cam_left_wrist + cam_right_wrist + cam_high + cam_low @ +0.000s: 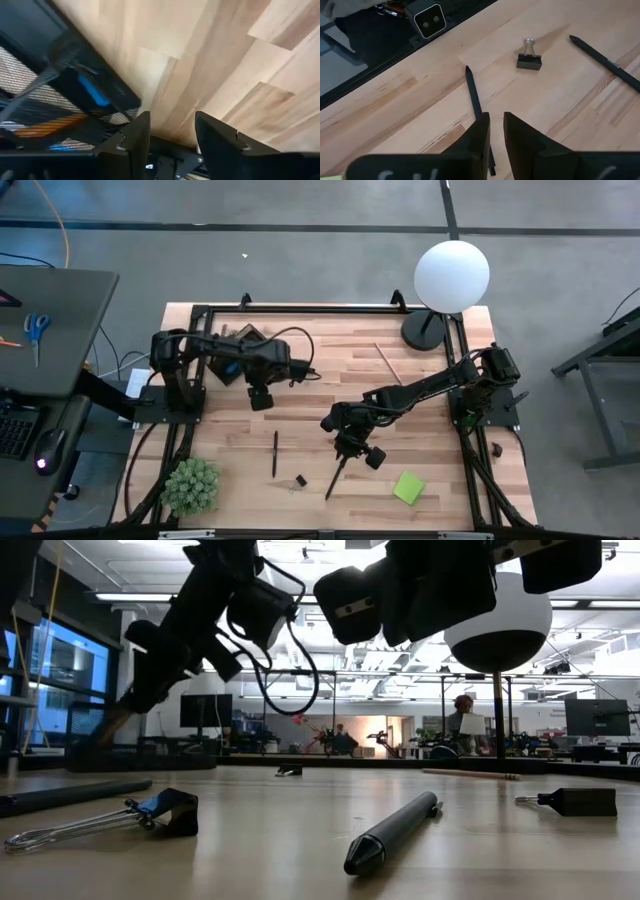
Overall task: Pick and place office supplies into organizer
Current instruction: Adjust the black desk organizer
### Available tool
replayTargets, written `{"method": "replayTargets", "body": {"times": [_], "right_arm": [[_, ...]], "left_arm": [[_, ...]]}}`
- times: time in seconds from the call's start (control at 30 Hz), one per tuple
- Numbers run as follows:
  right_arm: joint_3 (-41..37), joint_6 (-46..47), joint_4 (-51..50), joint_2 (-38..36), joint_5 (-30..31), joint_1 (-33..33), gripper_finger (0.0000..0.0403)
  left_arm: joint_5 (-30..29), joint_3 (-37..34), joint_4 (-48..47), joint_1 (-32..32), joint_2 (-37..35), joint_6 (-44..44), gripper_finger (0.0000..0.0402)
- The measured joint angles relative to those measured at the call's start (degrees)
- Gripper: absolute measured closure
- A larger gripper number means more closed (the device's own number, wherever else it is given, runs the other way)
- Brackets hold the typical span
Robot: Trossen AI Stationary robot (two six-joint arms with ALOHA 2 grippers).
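Partly done: organizer [243, 334] holds some items, pens [275, 453], clip [300, 480], sticky pad [408, 487] left on table [420, 420]; left jaws [170, 137] apart and empty, right jaws [495, 135] nearly together above a pen.

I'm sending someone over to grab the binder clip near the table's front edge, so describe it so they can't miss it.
Start at the potted plant at the table's front left corner, then look right, past the lone black pen. The binder clip lies between that pen and a second, slanted pen. It is the only short, blocky thing there, black with silver wire handles.
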Motion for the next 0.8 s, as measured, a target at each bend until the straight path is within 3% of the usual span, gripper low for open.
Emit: {"method": "replayTargets", "body": {"times": [0.3, 0.43, 0.53, 0.8], "right_arm": [[0.0, -1.5, -0.9, 0.0, 0.0, -0.4, 0.0352], [0.0, -1.3, -0.9, 0.0, 0.0, -0.5, 0.0355], [0.0, -1.2, -0.9, 0.0, 0.0, -0.4, 0.0356], [0.0, -1.2, -0.9, 0.0, 0.0, -0.4, 0.0357]], "left_arm": [[-1.6, 0.0, -0.5, 0.4, 0.0, -0.7, 0.0259], [-7.7, -0.1, -1.8, 1.6, 0.0, -1.9, 0.0259], [-7.4, -0.5, -1.0, 3.6, 0.0, -2.2, 0.0259], [-7.7, -9.3, 2.4, 9.5, 0.0, -2.1, 0.0259]]}}
